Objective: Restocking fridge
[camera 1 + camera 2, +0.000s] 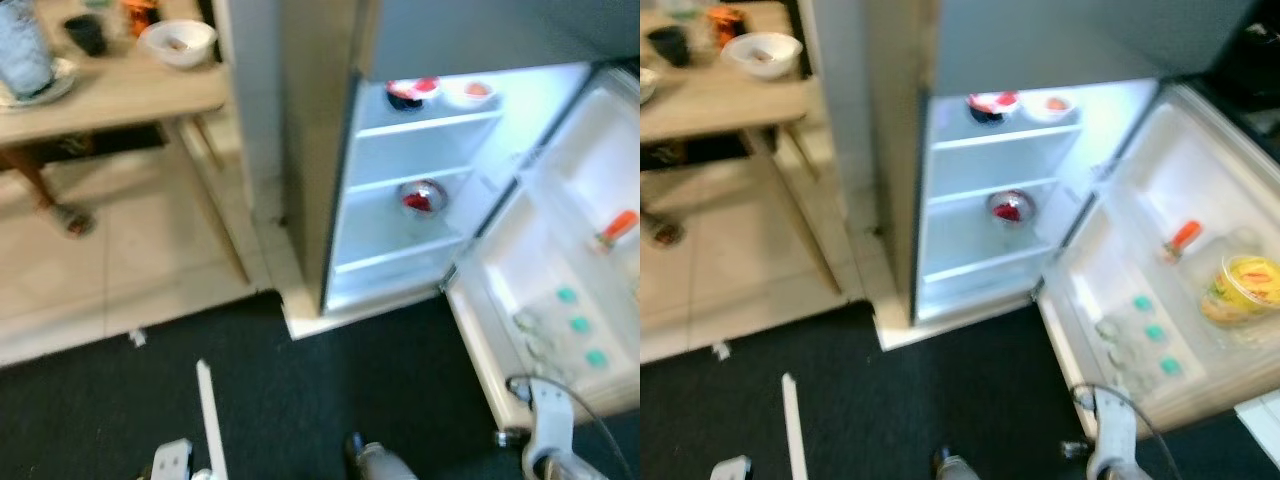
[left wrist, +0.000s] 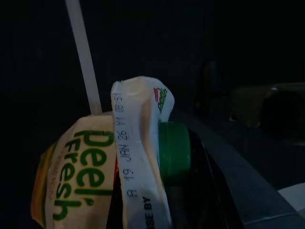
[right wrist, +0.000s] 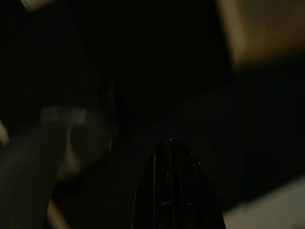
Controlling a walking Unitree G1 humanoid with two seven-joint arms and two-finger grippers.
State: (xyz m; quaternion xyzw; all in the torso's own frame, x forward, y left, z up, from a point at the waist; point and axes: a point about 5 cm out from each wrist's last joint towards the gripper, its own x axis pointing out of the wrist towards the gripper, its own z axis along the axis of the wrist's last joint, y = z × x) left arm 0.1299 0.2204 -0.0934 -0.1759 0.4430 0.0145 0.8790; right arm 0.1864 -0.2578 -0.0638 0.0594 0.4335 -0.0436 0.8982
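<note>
You have the Peel Fresh carton point(image 2: 95, 176) pinched in your left gripper point(image 2: 157, 191), low before the open fridge point(image 1: 400, 200), ready to shelve; right gripper's point(image 3: 174, 191) state I cannot tell.

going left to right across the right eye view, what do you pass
wooden table → white bowl → fridge shelves → open fridge door with orange-capped bottle → yellow container
</note>
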